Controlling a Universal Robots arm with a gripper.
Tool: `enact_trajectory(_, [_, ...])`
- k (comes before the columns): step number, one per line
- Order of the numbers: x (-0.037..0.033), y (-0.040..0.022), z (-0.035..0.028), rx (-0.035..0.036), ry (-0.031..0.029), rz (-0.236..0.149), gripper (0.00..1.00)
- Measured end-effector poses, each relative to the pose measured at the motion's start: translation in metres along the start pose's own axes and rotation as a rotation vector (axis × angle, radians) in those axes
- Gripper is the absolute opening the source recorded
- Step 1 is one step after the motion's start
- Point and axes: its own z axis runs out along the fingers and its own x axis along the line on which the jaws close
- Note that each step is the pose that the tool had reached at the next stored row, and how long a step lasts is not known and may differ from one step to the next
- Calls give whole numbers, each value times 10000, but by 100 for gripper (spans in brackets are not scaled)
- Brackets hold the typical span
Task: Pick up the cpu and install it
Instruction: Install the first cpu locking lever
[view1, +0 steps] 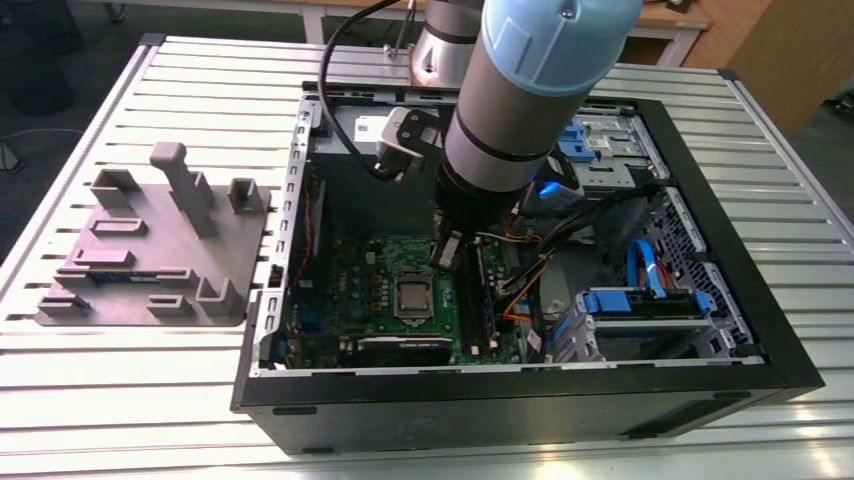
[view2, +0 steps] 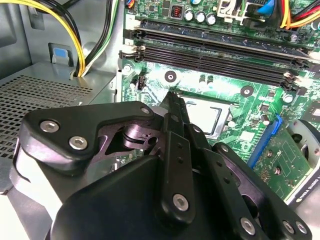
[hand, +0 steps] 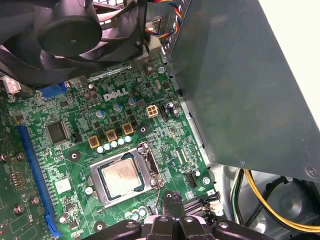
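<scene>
Pincer (hand: 172, 200) above socket-seated flat cpu (hand: 121, 177)

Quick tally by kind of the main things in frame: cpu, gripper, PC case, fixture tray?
cpu, seated in the motherboard socket: 1
gripper, above the board beside the socket: 1
open PC case: 1
grey fixture tray with upright posts, outside the case on the exterior view's left: 1
Total: 4

The cpu (hand: 121, 176), a small flat square chip with a silvery-grey metal top, lies level, seated in its socket on the green motherboard (hand: 65, 165). It also appears in the exterior view (view1: 412, 295) and the second wrist view (view2: 202, 114).
</scene>
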Motion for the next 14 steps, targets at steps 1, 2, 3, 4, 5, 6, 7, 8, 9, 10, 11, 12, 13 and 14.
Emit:
enact_trajectory(1, [0, 0, 0, 0, 0, 0, 11])
enact_trajectory(2, [0, 0, 0, 0, 0, 0, 11])
enact_trajectory(3, [0, 0, 0, -1, -1, -1, 11])
enact_trajectory(4, [0, 0, 0, 0, 0, -1, 11])
enact_trajectory(5, [0, 0, 0, 0, 0, -1, 11])
enact_trajectory(6, [0, 0, 0, -1, 0, -2, 11])
enact_trajectory(7, [0, 0, 0, -1, 0, -1, 11])
enact_trajectory(8, [4, -1, 0, -1, 0, -4, 11])
enact_trajectory(9, [11, -2, 0, -3, 1, -18, 11])
enact_trajectory(10, [20, -1, 0, -8, 7, -60, 11])
enact_trajectory(11, [24, -1, 2, -19, 17, -151, 11])
enact_trajectory(12, [26, 0, 3, -33, 33, -261, 11])
enact_trajectory(13, [28, 0, 3, -41, 45, -367, 11])
enact_trajectory(14, [35, -4, 2, -41, 50, -439, 11])
